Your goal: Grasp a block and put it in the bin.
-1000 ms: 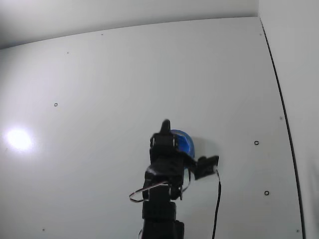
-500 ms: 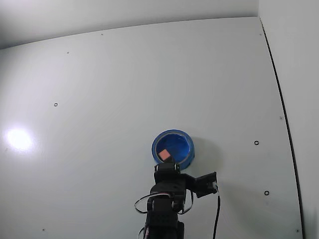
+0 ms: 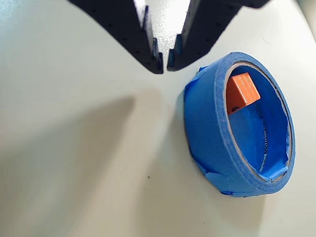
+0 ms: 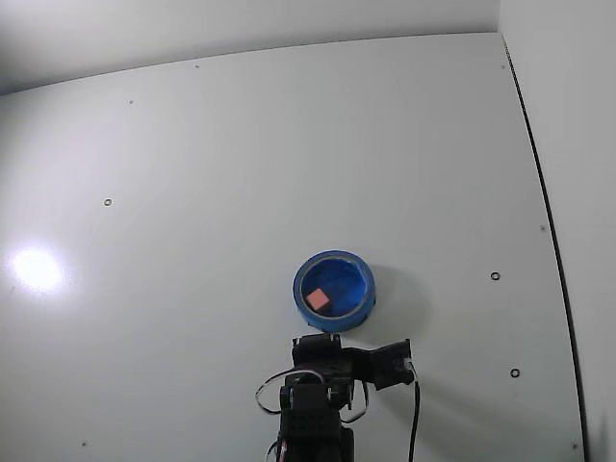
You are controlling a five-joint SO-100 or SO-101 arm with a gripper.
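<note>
We note the arm has drawn back from over the bin (image 4: 333, 282) within the last second, leaving the block (image 4: 316, 299) lying inside it, against the wall nearest the arm, so we judge the task done. The end effector (image 3: 164, 63) is empty, its jaws nearly closed, just outside the bin's rim. The white bench (image 4: 241, 164) around the bin is bare, glossy, with lamp glare well to its left.
</note>
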